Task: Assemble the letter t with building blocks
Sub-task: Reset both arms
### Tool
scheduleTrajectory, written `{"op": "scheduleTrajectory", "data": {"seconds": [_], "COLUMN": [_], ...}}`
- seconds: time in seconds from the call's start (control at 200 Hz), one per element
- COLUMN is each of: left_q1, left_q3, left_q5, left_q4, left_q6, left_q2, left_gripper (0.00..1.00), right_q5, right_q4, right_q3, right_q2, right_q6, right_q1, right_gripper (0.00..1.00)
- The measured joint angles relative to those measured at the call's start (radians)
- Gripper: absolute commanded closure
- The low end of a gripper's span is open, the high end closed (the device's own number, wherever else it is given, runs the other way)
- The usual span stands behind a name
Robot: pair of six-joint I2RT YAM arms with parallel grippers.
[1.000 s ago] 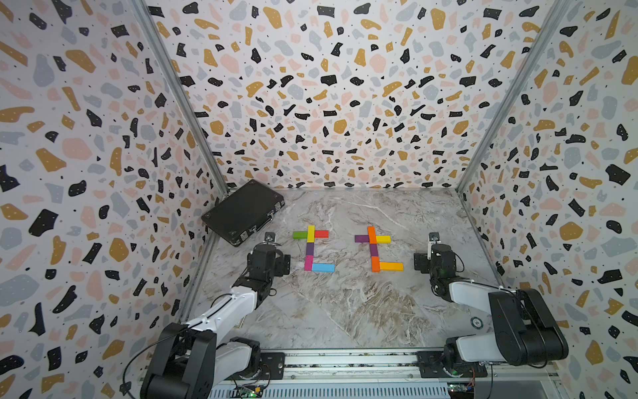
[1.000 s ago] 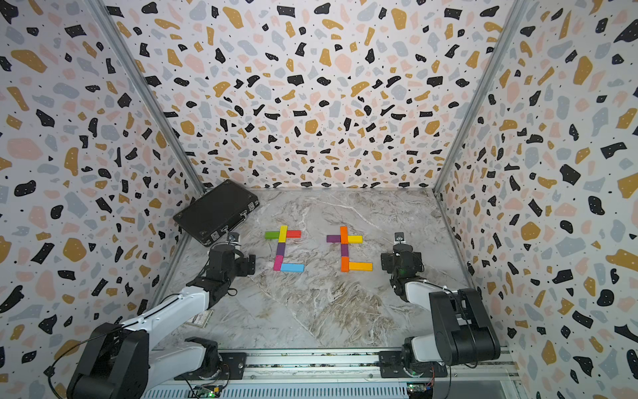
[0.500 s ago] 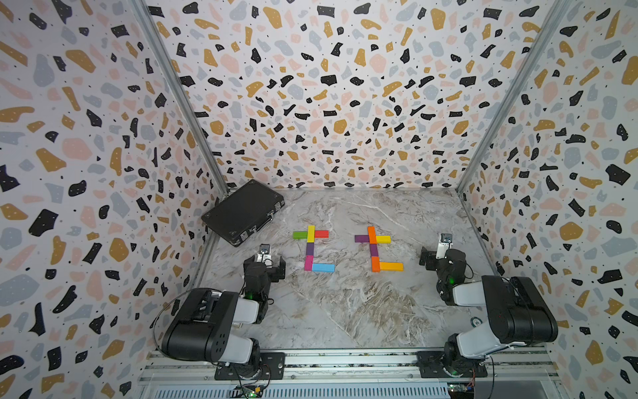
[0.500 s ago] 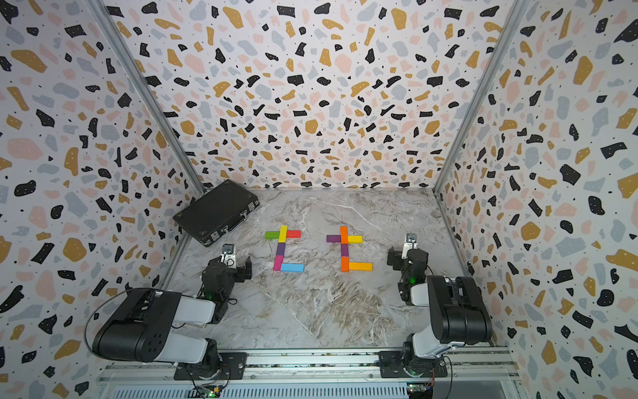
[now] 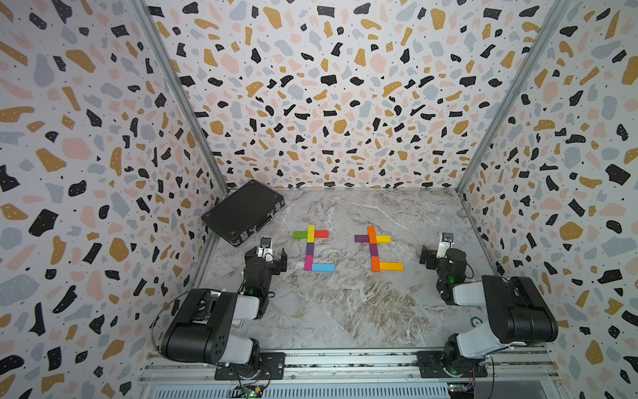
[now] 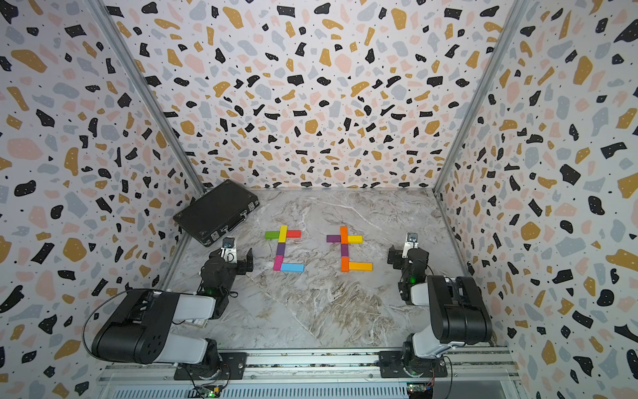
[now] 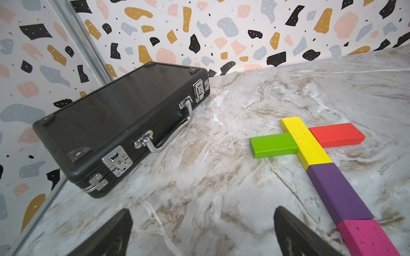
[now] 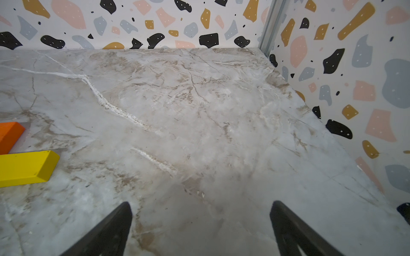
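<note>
The building blocks (image 5: 309,248) look done — left gripper (image 7: 203,211) and right gripper (image 8: 201,204), wide open and empty, should retreat toward 6 o'clock

Robot lab test booth — terrazzo-print walls (image 5: 310,86), marble-look tabletop (image 5: 345,311), aluminium rail (image 5: 345,359)

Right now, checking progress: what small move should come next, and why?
Likely just park both arms: the blue-footed t and the orange-footed t look complete, no loose block shows, and the left gripper and right gripper are open and empty.
</note>
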Motion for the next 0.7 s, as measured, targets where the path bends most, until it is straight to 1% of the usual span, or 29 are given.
{"op": "scheduleTrajectory", "data": {"seconds": [0.09, 0.155, 0.18, 0.225, 0.28, 0.315, 0.385, 0.45, 0.486, 0.586, 0.651, 0.701], "left_q1": [0.003, 0.011, 0.013, 0.019, 0.021, 0.02, 0.014, 0.019, 0.023, 0.026, 0.023, 0.023], "left_q3": [-0.008, -0.022, -0.027, -0.044, -0.069, -0.08, -0.087, -0.087, -0.087, -0.086, -0.083, -0.081], "left_q5": [-0.082, -0.119, -0.119, -0.076, 0.004, 0.016, -0.035, -0.074, -0.072, -0.002, -0.011, -0.04], "left_q4": [0.022, 0.046, 0.054, 0.079, 0.109, 0.121, 0.134, 0.152, 0.16, 0.163, 0.145, 0.137], "left_q6": [-0.034, -0.053, -0.054, -0.043, -0.015, -0.011, -0.029, -0.05, -0.048, -0.026, -0.03, -0.04], "left_q2": [0.0, 0.001, 0.002, 0.003, 0.003, 0.004, 0.014, 0.025, 0.027, 0.027, 0.02, 0.011], "left_gripper": [0.01, 0.01, 0.01, 0.01, 0.01, 0.01, 0.01, 0.01, 0.01, 0.01, 0.01, 0.01], "right_q5": [0.05, 0.084, 0.089, 0.082, 0.035, 0.001, -0.022, 0.022, 0.042, 0.074, 0.053, 0.004], "right_q4": [0.058, 0.148, 0.179, 0.234, 0.294, 0.319, 0.344, 0.346, 0.345, 0.363, 0.398, 0.398], "right_q3": [-0.036, -0.101, -0.127, -0.168, -0.202, -0.209, -0.209, -0.2, -0.194, -0.192, -0.203, -0.206], "right_q2": [0.0, -0.001, 0.001, 0.011, 0.03, 0.04, 0.046, 0.034, 0.025, 0.017, 0.024, 0.024], "right_q6": [0.019, 0.031, 0.033, 0.03, 0.012, -0.001, -0.013, 0.005, 0.021, 0.041, 0.038, 0.02], "right_q1": [0.0, 0.0, 0.0, -0.002, -0.004, -0.001, 0.004, 0.009, -0.002, -0.022, -0.024, -0.022], "right_gripper": [0.0, 0.0, 0.0, 0.0, 0.0, 0.0, 0.0, 0.0, 0.0, 0.0, 0.0, 0.0]}}
